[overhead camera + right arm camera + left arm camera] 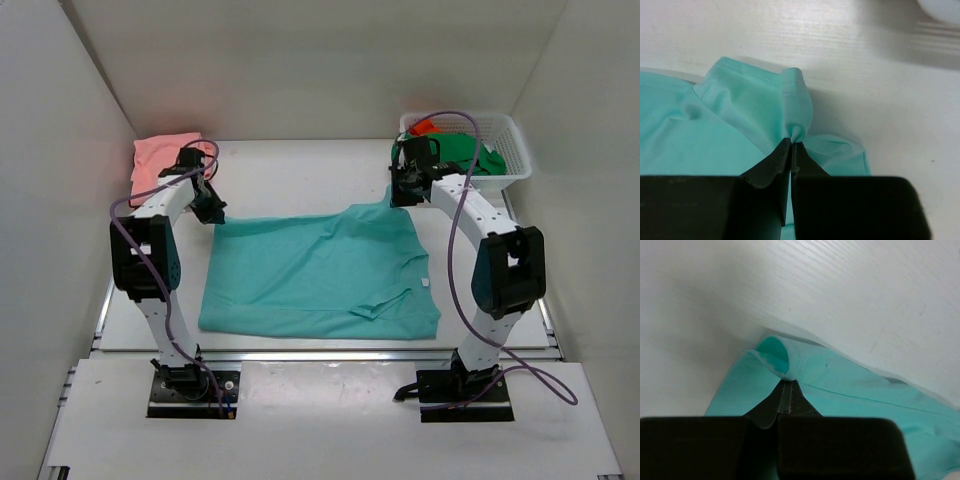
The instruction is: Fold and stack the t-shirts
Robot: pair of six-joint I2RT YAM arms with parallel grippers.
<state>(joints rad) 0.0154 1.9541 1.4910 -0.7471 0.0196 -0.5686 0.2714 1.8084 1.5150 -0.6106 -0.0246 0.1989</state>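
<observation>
Mid-fold on teal t-shirt [320, 275]: left gripper [213, 211] and right gripper [402, 192] each clamped tight on a far corner; next, I'd guess, carry both evenly toward the near edge.

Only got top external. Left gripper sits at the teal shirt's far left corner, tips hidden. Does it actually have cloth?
Observer: Yes. The left wrist view shows the left gripper shut on a small fold of the teal t-shirt.
Operator: Right side?
Observer: Shut too: the right gripper pinches a hem edge that rolls up into a ridge past its tips.
Operator: Anything else caught in either pinch?
Observer: No, only teal cloth, with white table beyond it.
</observation>
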